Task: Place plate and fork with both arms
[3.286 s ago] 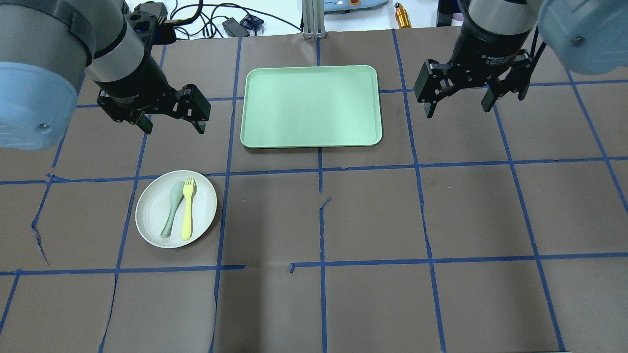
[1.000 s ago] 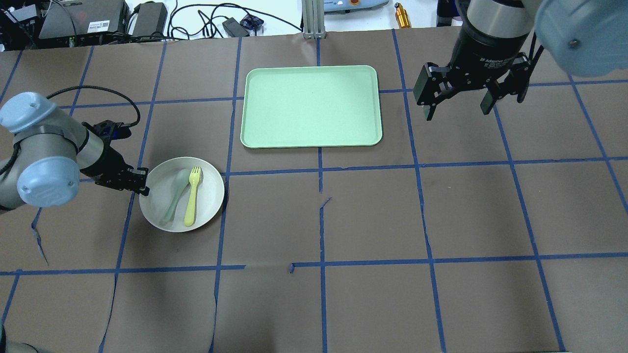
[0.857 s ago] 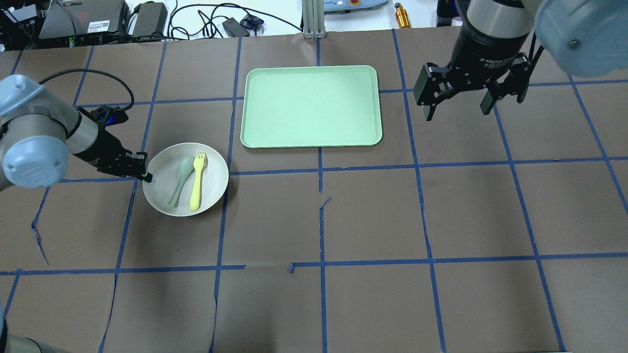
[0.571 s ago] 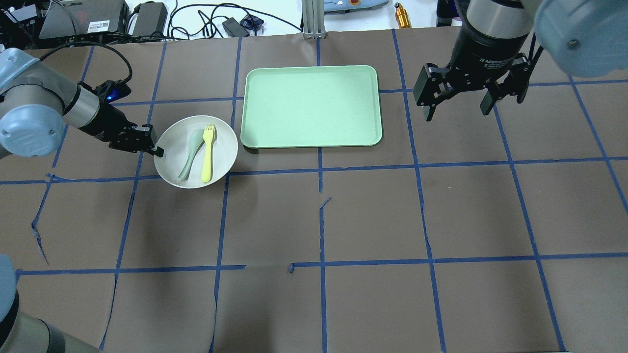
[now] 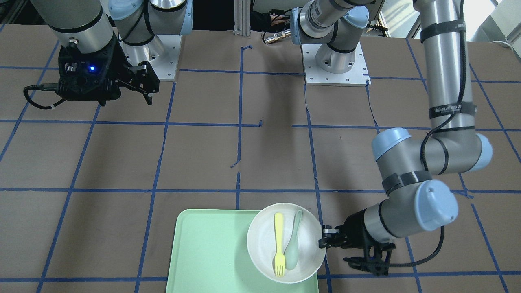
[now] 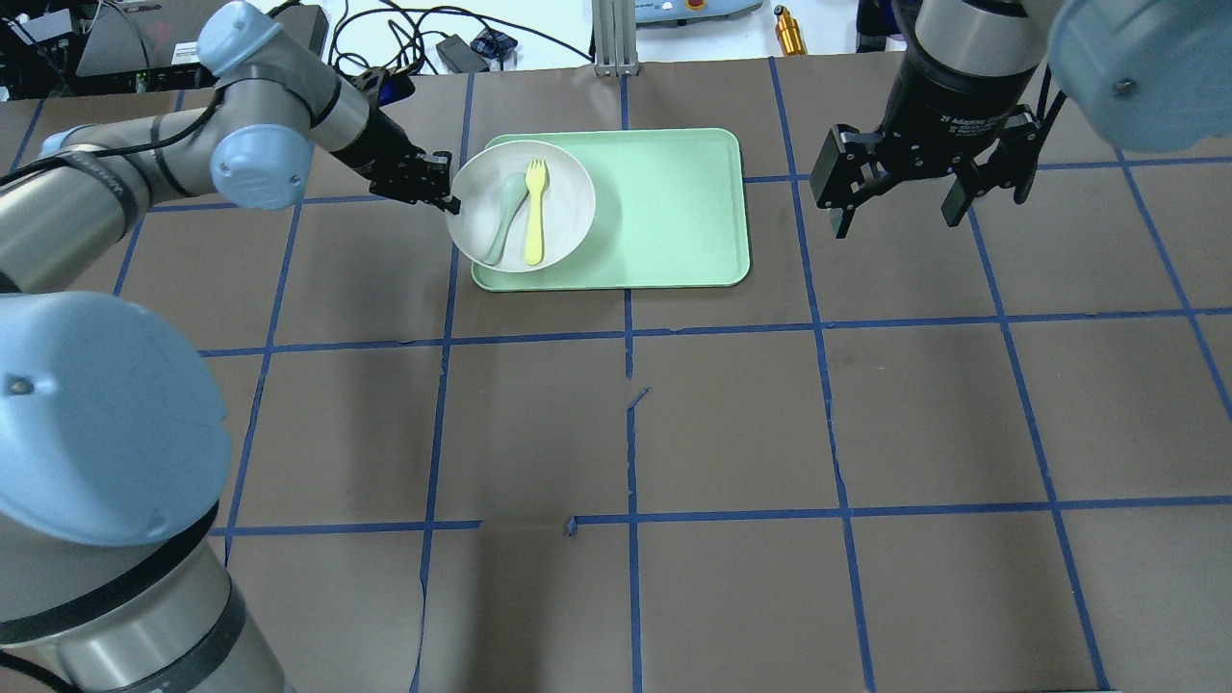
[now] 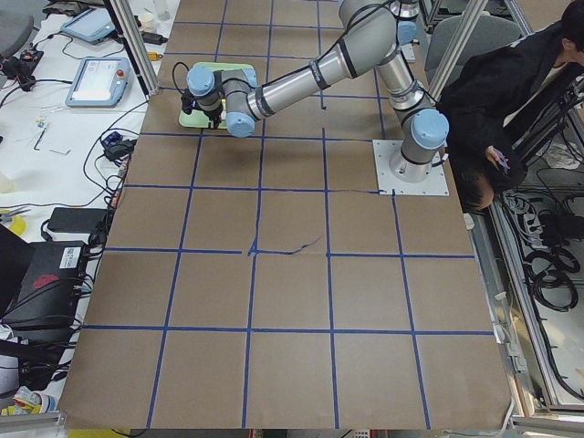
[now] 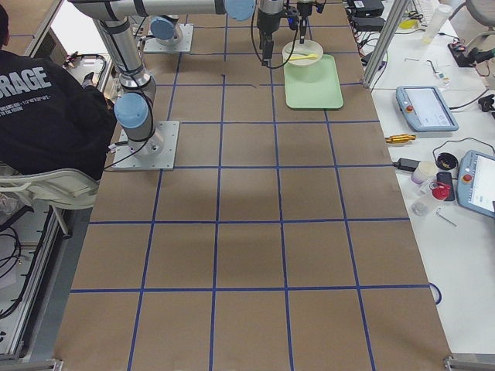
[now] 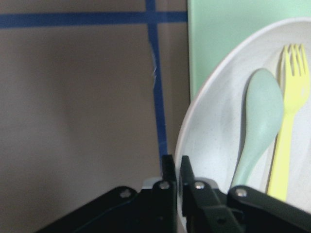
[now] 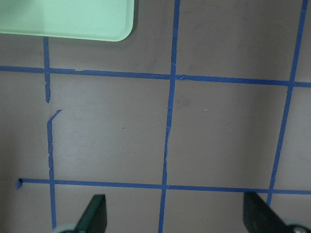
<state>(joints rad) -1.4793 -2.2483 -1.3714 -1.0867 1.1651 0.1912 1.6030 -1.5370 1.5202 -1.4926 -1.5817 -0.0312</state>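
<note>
The plate (image 6: pixel 570 192) is gripped at its left rim by the left pincer (image 6: pixel 449 201), whose 2 fingers (image 9: pixel 169 171) are closed thinly on the rim's edge. The plate is over the left end of the tray (image 6: pixel 664 212) and overhangs the tray's left edge; whether it touches the tray cannot be told. The fork (image 6: pixel 533 214) lies in the plate, tines pointing away from the robot, with a spoon (image 6: pixel 500 223) just beside it on its left. The right pincer (image 6: pixel 897 221) hangs spread wide, with nothing between its fingers, above the bench (image 6: pixel 731 423) to the right of the tray, well apart from the plate. Blue tape lines (image 6: pixel 630 332) cross the brown bench. Beyond its far edge, cables (image 6: pixel 404 38) and a brass cylinder (image 6: pixel 789 31) are seen.
</note>
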